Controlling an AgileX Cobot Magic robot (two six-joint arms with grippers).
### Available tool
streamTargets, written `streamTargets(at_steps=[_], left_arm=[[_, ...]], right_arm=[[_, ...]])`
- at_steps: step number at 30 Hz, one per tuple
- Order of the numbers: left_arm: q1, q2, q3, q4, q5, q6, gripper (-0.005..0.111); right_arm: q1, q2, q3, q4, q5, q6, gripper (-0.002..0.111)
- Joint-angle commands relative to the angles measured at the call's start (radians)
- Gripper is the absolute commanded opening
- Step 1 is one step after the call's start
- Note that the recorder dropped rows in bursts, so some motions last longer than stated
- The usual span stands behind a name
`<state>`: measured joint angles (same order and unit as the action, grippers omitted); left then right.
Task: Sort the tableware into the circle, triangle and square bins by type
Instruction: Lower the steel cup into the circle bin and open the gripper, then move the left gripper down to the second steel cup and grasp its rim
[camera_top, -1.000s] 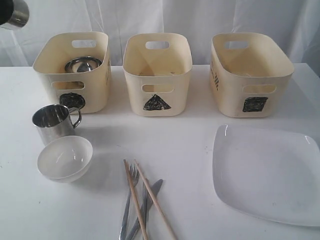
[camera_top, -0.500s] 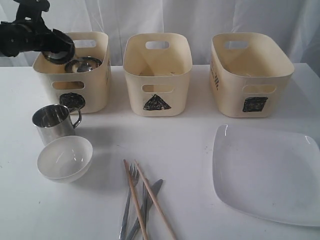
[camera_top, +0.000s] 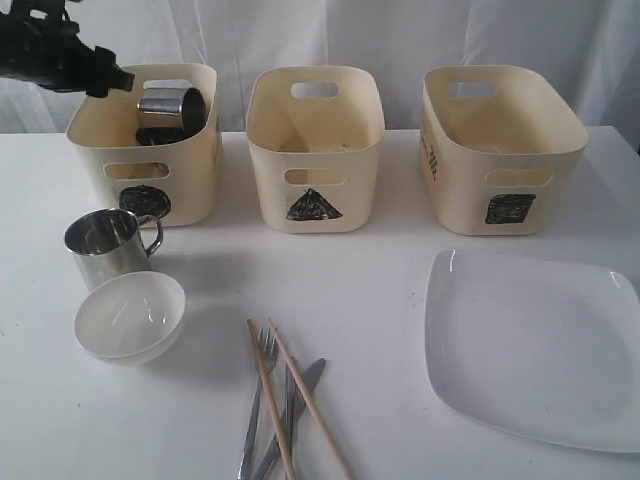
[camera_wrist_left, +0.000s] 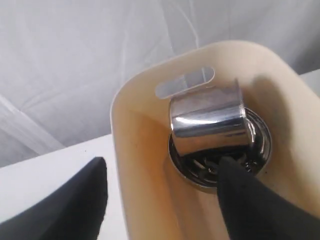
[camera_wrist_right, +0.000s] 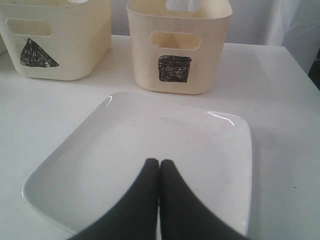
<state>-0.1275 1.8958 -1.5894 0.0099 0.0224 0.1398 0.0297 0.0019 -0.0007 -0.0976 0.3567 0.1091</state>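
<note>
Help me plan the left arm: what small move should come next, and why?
Probably lift the left gripper clear of the circle bin: its jaws are open and the mug lies tilted inside on the steel bowl. A second mug stands on the table.

no letters, numbers or brand names can be read anywhere. the only signs are black hand-scribbled shapes on the fronts of the three bins, as the exterior view shows them: a scribbled circle (camera_top: 144, 201) on the circle bin (camera_top: 190, 190) at ten o'clock on the table (camera_top: 380, 290), a scribbled triangle (camera_top: 313, 206) on the triangle bin (camera_top: 270, 190) at twelve o'clock, and a scribbled square (camera_top: 510, 208) on the square bin (camera_top: 460, 195) at two o'clock. a dark scribble (camera_top: 431, 158) on that bin's side wall is seen too much edge-on to read.
</note>
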Motion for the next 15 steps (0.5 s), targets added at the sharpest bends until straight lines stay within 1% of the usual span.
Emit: streamTargets(at_steps=[1, 2, 4, 5, 6, 9, 12, 15], left_arm=[[-0.002, -0.095, -0.006, -0.010, 0.129, -0.019, 0.051], [-0.002, -0.114, -0.006, -0.010, 0.195, -0.042, 0.042], [-0.002, -0.141, -0.006, -0.010, 0.335, -0.076, 0.018], [-0.002, -0.153, -0.006, -0.010, 0.414, -0.076, 0.003], [-0.002, -0.163, -0.006, -0.010, 0.488, -0.076, 0.001], [-0.002, -0.191, 0.005, -0.049, 0.656, -0.099, 0.000], [-0.002, -0.234, 0.043, -0.087, 0.719, -0.108, 0.000], [-0.002, -0.305, 0.091, -0.089, 0.794, -0.140, 0.000]], right_arm=[[-0.006, -0.002, 0.001, -0.006, -0.008, 0.000, 0.000], [-0.006, -0.002, 0.001, -0.006, -0.008, 0.000, 0.000], [-0.006, -0.002, 0.001, -0.006, -0.008, 0.000, 0.000], [-0.006, -0.002, 0.001, -0.006, -0.008, 0.000, 0.000], [-0.006, -0.002, 0.001, -0.006, -0.008, 0.000, 0.000], [-0.006, -0.002, 0.001, -0.006, -0.008, 0.000, 0.000], [-0.006, -0.002, 0.001, -0.006, -0.008, 0.000, 0.000], [-0.006, -0.002, 0.001, -0.006, -0.008, 0.000, 0.000]])
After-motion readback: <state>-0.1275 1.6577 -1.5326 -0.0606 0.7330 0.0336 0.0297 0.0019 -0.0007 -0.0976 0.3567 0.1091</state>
